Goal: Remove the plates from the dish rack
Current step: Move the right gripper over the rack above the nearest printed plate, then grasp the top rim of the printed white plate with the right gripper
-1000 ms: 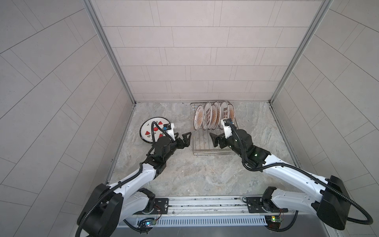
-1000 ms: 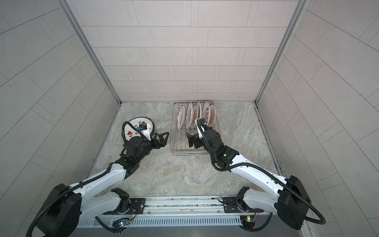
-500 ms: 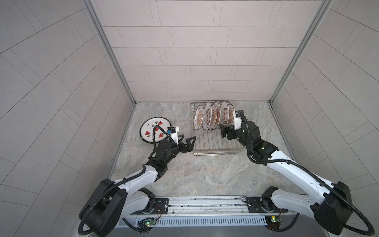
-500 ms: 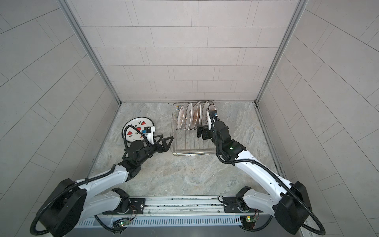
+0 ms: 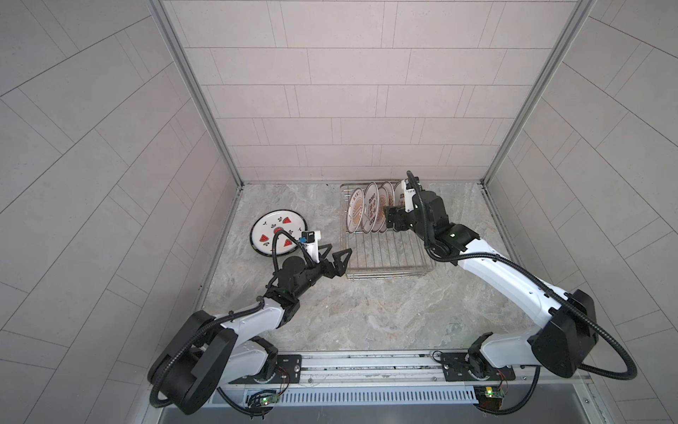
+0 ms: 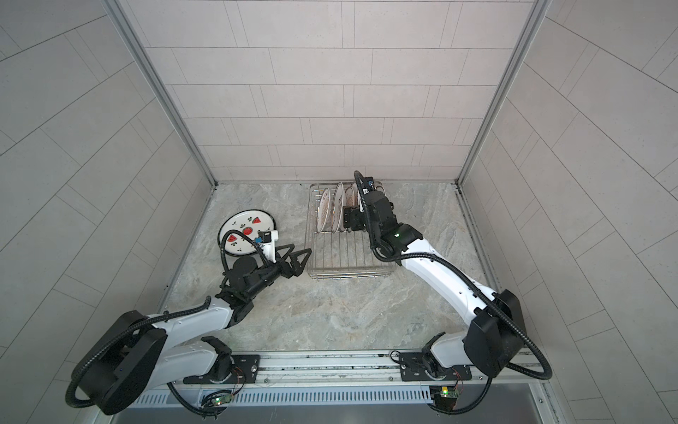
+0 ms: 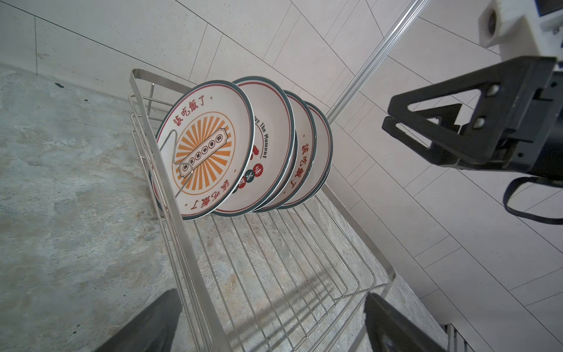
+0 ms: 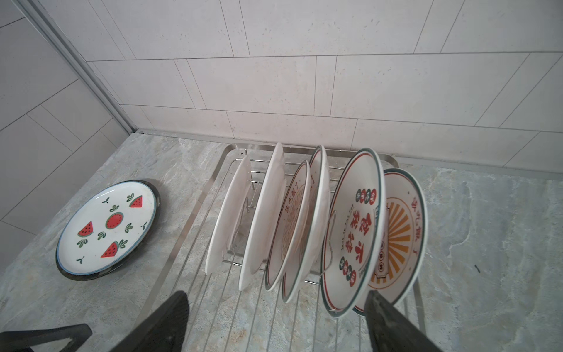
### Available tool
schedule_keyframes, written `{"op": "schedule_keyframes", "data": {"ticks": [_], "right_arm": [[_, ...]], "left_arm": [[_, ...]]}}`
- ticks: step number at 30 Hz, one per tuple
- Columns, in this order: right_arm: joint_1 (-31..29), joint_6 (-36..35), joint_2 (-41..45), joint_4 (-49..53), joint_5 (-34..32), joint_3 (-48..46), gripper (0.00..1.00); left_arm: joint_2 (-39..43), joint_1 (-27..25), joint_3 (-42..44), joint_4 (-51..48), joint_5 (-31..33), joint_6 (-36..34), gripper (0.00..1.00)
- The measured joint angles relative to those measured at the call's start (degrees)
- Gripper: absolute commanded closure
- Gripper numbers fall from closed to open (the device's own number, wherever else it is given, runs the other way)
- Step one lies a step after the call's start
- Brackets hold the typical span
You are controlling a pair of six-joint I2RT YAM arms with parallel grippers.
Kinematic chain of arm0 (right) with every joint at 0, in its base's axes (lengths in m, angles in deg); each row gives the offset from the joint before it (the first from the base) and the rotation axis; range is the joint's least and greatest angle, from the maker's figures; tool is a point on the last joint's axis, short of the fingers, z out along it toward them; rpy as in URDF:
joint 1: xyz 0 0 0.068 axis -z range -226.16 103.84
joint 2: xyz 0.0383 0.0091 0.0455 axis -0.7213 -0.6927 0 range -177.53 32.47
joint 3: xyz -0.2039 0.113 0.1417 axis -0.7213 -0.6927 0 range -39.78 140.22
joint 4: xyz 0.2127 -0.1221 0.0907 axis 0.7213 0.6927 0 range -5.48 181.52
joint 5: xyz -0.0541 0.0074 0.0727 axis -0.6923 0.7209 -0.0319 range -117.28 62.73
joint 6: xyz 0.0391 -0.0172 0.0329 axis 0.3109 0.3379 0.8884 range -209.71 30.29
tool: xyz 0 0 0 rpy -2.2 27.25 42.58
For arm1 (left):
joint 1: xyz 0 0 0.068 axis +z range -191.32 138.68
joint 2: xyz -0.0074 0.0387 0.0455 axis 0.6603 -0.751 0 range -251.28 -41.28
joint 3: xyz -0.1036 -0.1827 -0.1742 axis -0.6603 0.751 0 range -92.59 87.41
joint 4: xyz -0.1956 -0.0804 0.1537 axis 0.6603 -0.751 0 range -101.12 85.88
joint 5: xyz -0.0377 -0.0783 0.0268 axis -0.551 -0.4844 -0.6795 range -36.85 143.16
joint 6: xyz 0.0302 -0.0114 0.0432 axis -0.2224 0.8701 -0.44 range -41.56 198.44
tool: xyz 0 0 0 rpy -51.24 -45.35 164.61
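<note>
1. Right now I see the dish rack (image 5: 381, 253) at the back of the counter (image 5: 367, 312), and I place everything else against it.
2. Six plates (image 8: 350, 234) stand on edge in a row across the rack's far end. The two nearest its right side show red characters and an orange sunburst.
3. One watermelon plate (image 5: 278, 233) lies flat on the counter, left of the rack and apart from it.
4. My left gripper (image 5: 340, 249) hovers just beside the rack's near left corner, its fingers spread wide and holding nothing.
5. My right gripper (image 5: 389, 219) sits over the rack at the middle of the plate row. Its fingers are apart and not clamped on any plate.
</note>
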Motion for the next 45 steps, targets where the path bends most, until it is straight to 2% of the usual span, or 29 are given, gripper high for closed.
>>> {"op": "schedule_keyframes", "data": {"ticks": [4,9,13,15,20,32,40,45], "right_arm": [[-0.02,0.52,-4.87,2.10,0.33,5.35,0.32],[-0.24,1.22,-10.05,5.25,-0.55,11.52,0.38],[-1.31,1.42,-14.62,9.07,-3.13,17.14,0.46],[-1.95,1.42,-16.92,10.75,-4.35,19.93,0.46],[-2.71,1.66,-21.68,13.94,-6.03,24.52,0.57],[-2.71,1.64,-30.86,18.75,-8.79,34.05,0.66],[-4.00,1.79,-36.22,21.99,-16.79,38.47,0.69],[-4.37,2.08,-38.16,22.75,-18.73,40.44,0.70]], "left_arm": [[0.02,0.00,0.00,-0.07,1.18,-0.02,0.00],[0.66,0.00,0.00,-0.59,1.84,-0.07,0.00],[2.32,0.00,0.00,-1.88,2.99,-0.24,0.00],[2.95,0.00,0.00,-2.47,3.56,-0.24,0.00],[4.13,0.00,0.42,-3.28,5.33,-0.22,0.00],[4.85,0.00,0.72,-3.48,6.60,-0.20,0.00],[3.48,0.00,0.72,-2.78,6.32,-0.17,0.00],[3.15,0.00,0.72,-2.60,6.27,-0.17,0.00]]}}
